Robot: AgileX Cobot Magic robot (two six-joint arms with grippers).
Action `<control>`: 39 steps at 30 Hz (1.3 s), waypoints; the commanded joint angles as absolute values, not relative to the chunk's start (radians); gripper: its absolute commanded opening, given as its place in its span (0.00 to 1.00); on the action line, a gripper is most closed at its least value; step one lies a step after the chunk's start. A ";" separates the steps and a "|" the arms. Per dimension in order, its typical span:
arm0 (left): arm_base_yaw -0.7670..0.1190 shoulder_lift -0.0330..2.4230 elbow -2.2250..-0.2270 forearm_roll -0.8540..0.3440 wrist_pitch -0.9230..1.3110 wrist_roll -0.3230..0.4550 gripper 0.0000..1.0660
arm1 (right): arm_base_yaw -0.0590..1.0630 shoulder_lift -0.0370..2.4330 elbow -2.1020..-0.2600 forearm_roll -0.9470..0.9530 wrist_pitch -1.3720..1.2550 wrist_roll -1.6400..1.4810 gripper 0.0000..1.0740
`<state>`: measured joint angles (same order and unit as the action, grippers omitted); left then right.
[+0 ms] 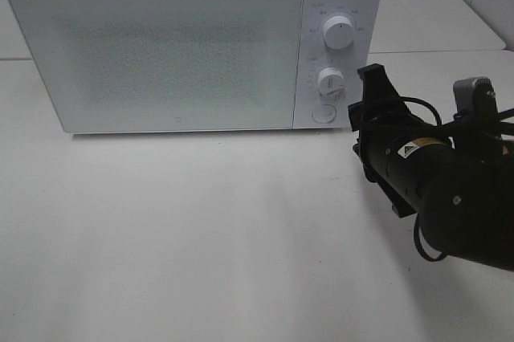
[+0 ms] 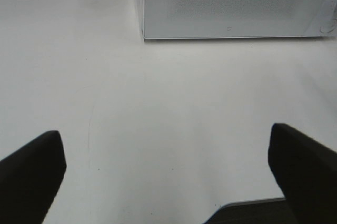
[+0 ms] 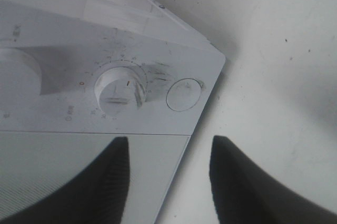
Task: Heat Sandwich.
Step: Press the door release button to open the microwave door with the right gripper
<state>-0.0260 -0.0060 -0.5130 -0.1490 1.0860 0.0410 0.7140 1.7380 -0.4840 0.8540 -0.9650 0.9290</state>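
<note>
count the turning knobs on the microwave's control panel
2. The upper knob sits near the top of the microwave control panel; the lower knob is directly below it, above a flat round button that is no knob. None seems hidden.

microwave on table, right claw near lower dial.

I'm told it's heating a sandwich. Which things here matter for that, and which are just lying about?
For the job: microwave, lower knob, round button, right gripper.
Just there: table, left gripper.
No sandwich in view.
</note>
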 commanded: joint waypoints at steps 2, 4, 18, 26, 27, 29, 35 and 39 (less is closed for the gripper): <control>-0.029 -0.021 -0.513 -0.150 1.072 0.043 0.91 | 0.716 1.737 -0.483 0.846 -0.962 1.049 0.29; -0.029 -0.021 -0.513 -0.150 1.072 0.043 0.91 | 0.716 1.737 -0.483 0.846 -0.962 1.094 0.14; -0.029 -0.021 -0.513 -0.150 1.072 0.043 0.91 | 0.708 1.737 -0.484 0.846 -0.962 1.118 0.00; -0.029 -0.021 -0.513 -0.150 1.072 0.043 0.91 | 0.654 1.786 -0.529 0.779 -0.945 1.127 0.00; -0.029 -0.021 -0.513 -0.150 1.072 0.043 0.91 | 0.645 1.814 -0.551 0.758 -0.944 1.154 0.00; -0.029 -0.021 -0.513 -0.150 1.072 0.043 0.91 | 0.642 1.836 -0.572 0.749 -0.939 1.170 0.00; -0.029 -0.021 -0.513 -0.150 1.072 0.043 0.91 | 0.593 1.912 -0.648 0.712 -0.882 1.170 0.00; -0.029 -0.021 -0.513 -0.150 1.072 0.043 0.91 | 0.578 1.936 -0.681 0.712 -0.865 1.170 0.00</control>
<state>-0.0260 -0.0060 -0.5130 -0.1490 1.0860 0.0410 0.5820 1.9350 -0.6720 0.7310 -0.8740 1.1640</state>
